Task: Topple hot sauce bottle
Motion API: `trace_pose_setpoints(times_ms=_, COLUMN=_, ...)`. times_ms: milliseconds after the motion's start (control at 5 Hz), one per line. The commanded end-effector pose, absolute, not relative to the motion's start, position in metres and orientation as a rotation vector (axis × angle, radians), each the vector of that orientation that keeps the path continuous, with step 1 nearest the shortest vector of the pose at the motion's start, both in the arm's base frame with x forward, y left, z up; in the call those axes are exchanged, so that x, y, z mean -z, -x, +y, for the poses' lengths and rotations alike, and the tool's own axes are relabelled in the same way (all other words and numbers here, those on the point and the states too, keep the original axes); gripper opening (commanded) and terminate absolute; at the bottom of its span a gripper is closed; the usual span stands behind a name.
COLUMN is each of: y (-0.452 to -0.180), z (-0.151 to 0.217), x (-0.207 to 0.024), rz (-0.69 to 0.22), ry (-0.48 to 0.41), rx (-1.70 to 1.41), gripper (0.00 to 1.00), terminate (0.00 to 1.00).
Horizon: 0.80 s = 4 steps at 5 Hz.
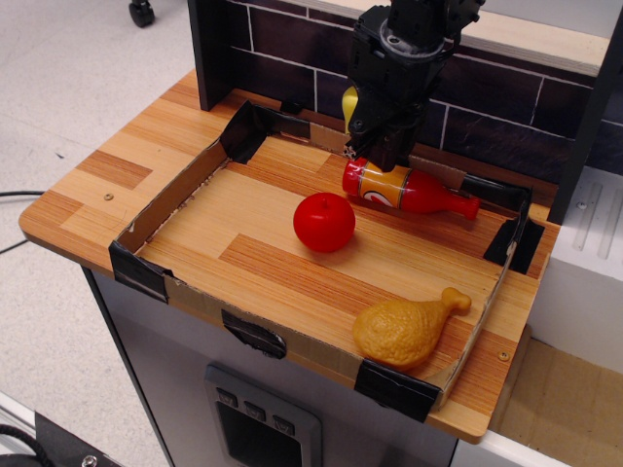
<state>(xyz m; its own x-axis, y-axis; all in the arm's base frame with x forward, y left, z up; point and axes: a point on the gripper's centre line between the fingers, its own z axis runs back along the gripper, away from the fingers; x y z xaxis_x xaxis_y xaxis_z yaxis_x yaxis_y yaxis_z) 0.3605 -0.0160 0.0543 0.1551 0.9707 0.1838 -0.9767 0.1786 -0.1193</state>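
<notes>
The hot sauce bottle (404,189) is small, glossy red, with an orange label band and a white-and-red logo. It lies on its side at the back of the wooden tray floor (292,243), base to the left and red cap pointing right. My black gripper (378,154) hangs just above the bottle's base end, its fingertips close to or touching the bottle. The fingers look close together with nothing held between them. The bulk of the gripper hides the tray's back wall behind the bottle.
A round red apple (324,222) sits in the tray's middle, just in front-left of the bottle. A yellow toy chicken leg (409,327) lies at the front right corner. A yellow pepper (349,105) peeks out behind the gripper. Low cardboard walls (170,199) ring the tray; a dark brick wall (292,58) stands behind.
</notes>
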Motion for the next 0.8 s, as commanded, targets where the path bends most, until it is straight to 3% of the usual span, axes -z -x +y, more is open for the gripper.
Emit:
trace_pose_setpoints(times_ms=0, y=-0.3549, z=-0.0066, x=-0.1069, rz=-0.275, ry=0.093, rx=-1.38, gripper=1.0, terminate=0.0)
trace_pose_setpoints(times_ms=400, y=-0.3549, z=-0.0066, x=-0.1069, rz=-0.275, ry=0.093, rx=-1.38, gripper=1.0, terminate=0.0)
trace_pose_setpoints(times_ms=600, y=-0.3549, z=-0.0066, x=-0.1069, rz=-0.275, ry=0.093, rx=-1.38, gripper=1.0, terminate=1.0)
